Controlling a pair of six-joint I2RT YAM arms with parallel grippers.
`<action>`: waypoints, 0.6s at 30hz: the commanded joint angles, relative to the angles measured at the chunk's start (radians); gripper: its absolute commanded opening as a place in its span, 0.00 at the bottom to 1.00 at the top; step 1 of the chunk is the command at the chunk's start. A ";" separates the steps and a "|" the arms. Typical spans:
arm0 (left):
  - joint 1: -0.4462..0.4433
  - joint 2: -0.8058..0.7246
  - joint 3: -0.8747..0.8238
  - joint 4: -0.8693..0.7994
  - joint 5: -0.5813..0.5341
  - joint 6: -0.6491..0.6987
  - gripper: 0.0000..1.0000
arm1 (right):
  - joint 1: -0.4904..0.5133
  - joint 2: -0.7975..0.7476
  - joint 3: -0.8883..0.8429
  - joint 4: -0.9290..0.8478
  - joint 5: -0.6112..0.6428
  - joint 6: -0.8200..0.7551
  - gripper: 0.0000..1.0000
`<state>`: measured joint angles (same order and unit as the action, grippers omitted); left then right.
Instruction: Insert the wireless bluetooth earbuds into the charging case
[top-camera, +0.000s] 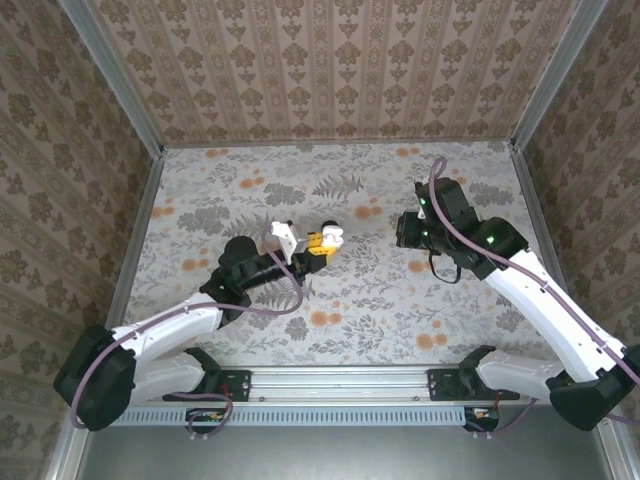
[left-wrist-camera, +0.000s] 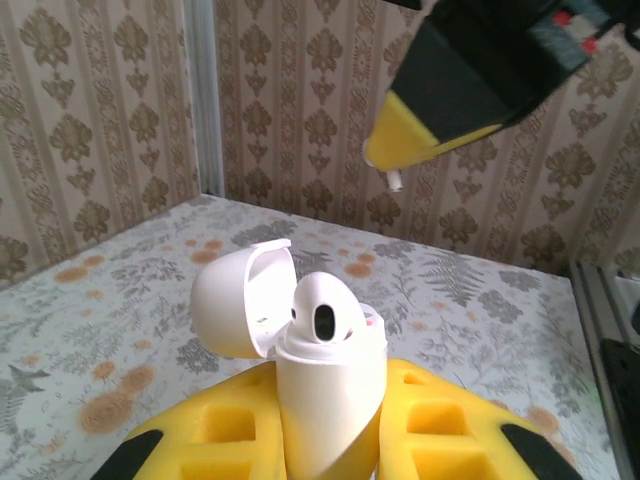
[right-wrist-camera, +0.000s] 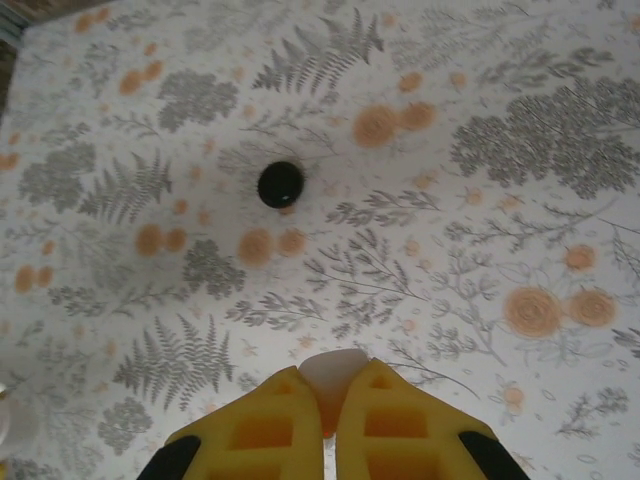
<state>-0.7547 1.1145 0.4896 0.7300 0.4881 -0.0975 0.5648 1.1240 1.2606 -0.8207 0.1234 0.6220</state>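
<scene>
A: Left pincer (left-wrist-camera: 330, 430)?
B: Clenched around the open white case (left-wrist-camera: 328, 375), one bud (left-wrist-camera: 322, 318) seated in it.
A: Right pincer (right-wrist-camera: 332, 392)?
B: Clenched on the other bud (right-wrist-camera: 330, 368), raised beyond the left one; black disc (right-wrist-camera: 280, 185) lies on desk (right-wrist-camera: 520, 130) ahead of it.

1 high overview, 2 close wrist views, all of the table (top-camera: 380, 300)

charging case (left-wrist-camera: 330, 390): white, open | earbud (left-wrist-camera: 322, 315): seated inside | second earbud (right-wrist-camera: 335, 368): pinched

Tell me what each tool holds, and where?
Left tool: open white case, by its lower body. Right tool: white earbud, pinched at the very tip.
</scene>
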 joint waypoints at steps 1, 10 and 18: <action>-0.019 0.023 0.003 0.143 -0.071 -0.013 0.00 | 0.048 -0.003 0.025 0.062 0.070 0.071 0.06; -0.083 0.101 0.024 0.234 -0.154 0.015 0.00 | 0.163 0.031 0.066 0.161 0.108 0.093 0.06; -0.108 0.133 0.041 0.262 -0.186 0.036 0.00 | 0.223 0.063 0.072 0.196 0.119 0.100 0.06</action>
<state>-0.8558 1.2446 0.4946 0.9302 0.3271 -0.0826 0.7757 1.1725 1.3094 -0.6514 0.2085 0.7086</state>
